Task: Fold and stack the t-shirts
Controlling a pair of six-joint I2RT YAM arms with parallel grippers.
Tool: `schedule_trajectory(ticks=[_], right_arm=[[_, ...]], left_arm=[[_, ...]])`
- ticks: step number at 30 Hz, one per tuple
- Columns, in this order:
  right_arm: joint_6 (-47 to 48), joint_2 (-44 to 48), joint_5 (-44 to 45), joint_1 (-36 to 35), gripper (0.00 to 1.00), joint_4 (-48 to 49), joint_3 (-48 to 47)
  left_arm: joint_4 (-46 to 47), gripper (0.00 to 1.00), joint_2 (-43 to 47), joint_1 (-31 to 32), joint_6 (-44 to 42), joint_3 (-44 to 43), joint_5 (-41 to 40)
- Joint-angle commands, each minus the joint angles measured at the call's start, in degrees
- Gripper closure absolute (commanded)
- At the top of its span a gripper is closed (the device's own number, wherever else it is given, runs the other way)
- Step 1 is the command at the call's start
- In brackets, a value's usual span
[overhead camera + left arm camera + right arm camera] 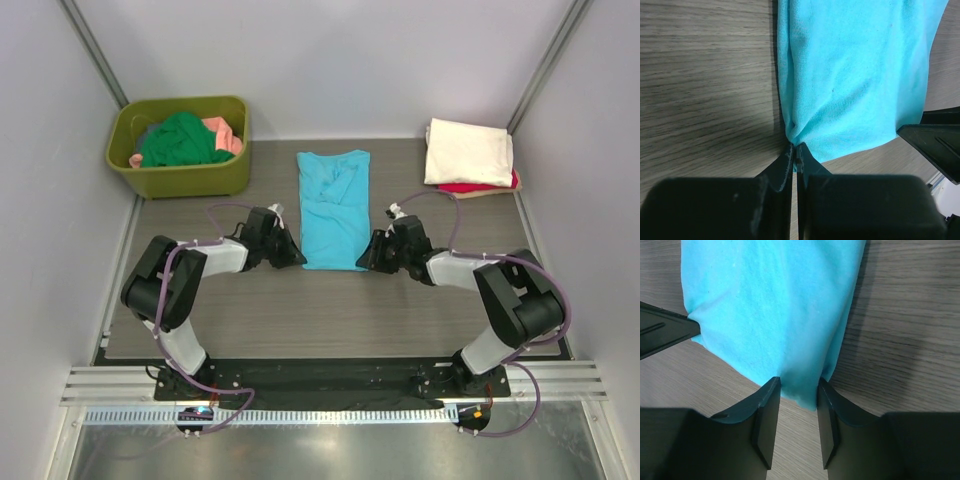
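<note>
Your left gripper (794, 151) pinched the turquoise t-shirt (855, 75) at its near left corner; the right gripper (798, 402) straddled the near right corner, unclosed, for folding.

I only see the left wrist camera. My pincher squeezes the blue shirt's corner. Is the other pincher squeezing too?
Observer: Not yet. The right gripper stands open around the turquoise t-shirt's other near corner.
Operator: Any folded shirts?
Observer: Yes, a cream-white t-shirt lies folded on a red t-shirt, far right.
Operator: More to fold?
Observer: A dark green t-shirt and a salmon-pink t-shirt sit in the olive tub, far left.
</note>
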State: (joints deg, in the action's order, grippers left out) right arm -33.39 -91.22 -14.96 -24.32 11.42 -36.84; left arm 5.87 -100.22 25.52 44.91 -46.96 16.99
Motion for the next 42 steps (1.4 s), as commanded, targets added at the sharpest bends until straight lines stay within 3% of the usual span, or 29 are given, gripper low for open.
schedule_trajectory(ticks=[1,3,6,9,12,17,22,27,31,36,42], right_arm=[[0.25,-0.54,3.8,-0.03,0.61,-9.22,3.62],[-0.1,-0.54,3.27,-0.03,0.68,-9.14,3.7],[-0.8,-0.36,1.25,-0.03,0.9,-7.91,4.23],[-0.89,0.16,-0.24,-0.2,0.98,-7.64,3.8],[-0.98,2.87,-0.77,-0.38,0.99,-9.39,3.44],[-1.06,11.4,1.95,-2.66,0.99,-20.19,2.13],[-3.79,22.37,4.85,-7.84,0.99,-32.83,-0.86],[-4.5,26.71,7.75,-11.1,0.99,-42.96,-9.62],[-0.64,23.38,11.09,-11.1,0.99,-48.76,-19.39],[4.11,12.75,11.54,-9.09,0.99,-49.56,-30.28],[7.54,2.56,8.81,-4.35,0.99,-48.25,-36.89]], left_arm=[[-2.35,1.0,0.11,0.32,-0.7,2.22,-2.32],[-2.35,1.0,0.38,0.32,-0.52,2.4,-2.4],[-2.79,1.0,1.34,0.41,-0.26,2.75,-2.49],[-4.8,1.0,3.98,0.85,-0.08,2.75,-3.37],[-8.83,1.0,7.92,1.46,0.36,2.75,-4.25],[-17.63,1.0,16.71,4.7,0.18,2.66,-6.97],[-31.77,1.0,29.72,7.35,0.62,1.17,-10.22],[-45.32,1.0,37.46,10.25,1.94,-4.71,-16.55],[-49.9,1.0,37.04,10.17,0.54,-10.6,-19.89],[-52.1,1.0,29.66,8.41,-3.06,-19.04,-20.86],[-49.9,1.0,21.05,2.01,-5.44,-25.63,-19.98]])
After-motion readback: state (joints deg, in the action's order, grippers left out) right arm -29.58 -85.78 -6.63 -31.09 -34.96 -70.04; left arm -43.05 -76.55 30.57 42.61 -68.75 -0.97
